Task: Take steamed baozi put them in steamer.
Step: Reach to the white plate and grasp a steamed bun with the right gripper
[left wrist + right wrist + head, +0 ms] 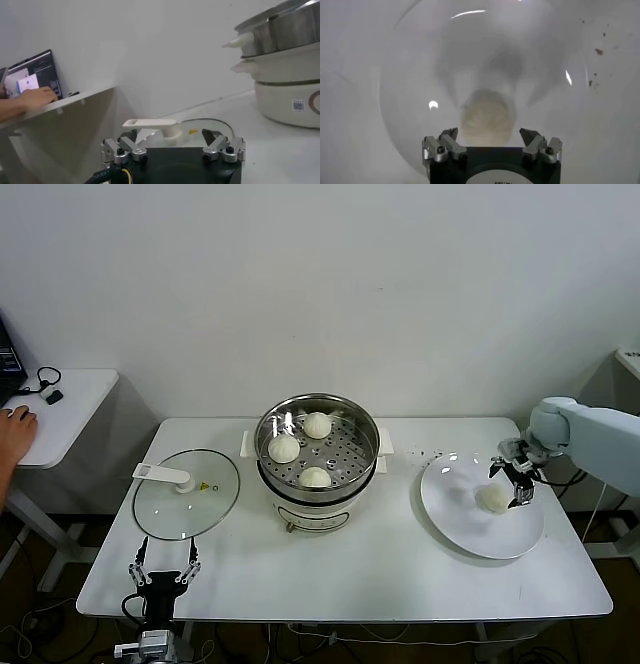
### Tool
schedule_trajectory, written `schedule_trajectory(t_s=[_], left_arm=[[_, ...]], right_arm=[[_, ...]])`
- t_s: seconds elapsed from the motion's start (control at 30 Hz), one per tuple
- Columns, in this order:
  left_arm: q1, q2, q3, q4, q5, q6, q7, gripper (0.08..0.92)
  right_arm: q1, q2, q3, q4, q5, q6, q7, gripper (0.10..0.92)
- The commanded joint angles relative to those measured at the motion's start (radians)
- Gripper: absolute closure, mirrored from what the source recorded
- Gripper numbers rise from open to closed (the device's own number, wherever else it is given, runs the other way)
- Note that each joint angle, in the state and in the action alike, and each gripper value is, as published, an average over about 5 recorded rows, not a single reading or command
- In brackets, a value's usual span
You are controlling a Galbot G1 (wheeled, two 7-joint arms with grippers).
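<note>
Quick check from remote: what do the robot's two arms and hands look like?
Right arm: smooth pale grey-white casing with a rounded joint, ending in a black-and-silver right hand. Left hand: black body, silver finger links with dark tips, a yellow cable at its base.

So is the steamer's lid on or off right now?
Off. The glass lid lies flat on the table to the left of the open steamer, where three baozi show.

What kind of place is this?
Probably a robot test room, not a real kitchen: a plain white table with a steamer against a bare white wall, and a side desk carrying a laptop.
</note>
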Motion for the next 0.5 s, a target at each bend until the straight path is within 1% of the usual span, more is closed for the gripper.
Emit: schedule_trajectory(t_s=[0.03,0.5], left_arm=[[-0.001,-0.049,0.003,0.001,0.001,0.003,0.001,0.177],[0.0,-0.049,0.004,0.004,0.005,0.001,0.001,0.177]], right_arm=[[-0.071,0.0,0.078,-0.036,-0.024,-0.01,0.01,0.203],[-0.115,0.006,0.113,-0.052,-0.028,-0.006,0.009,0.203]])
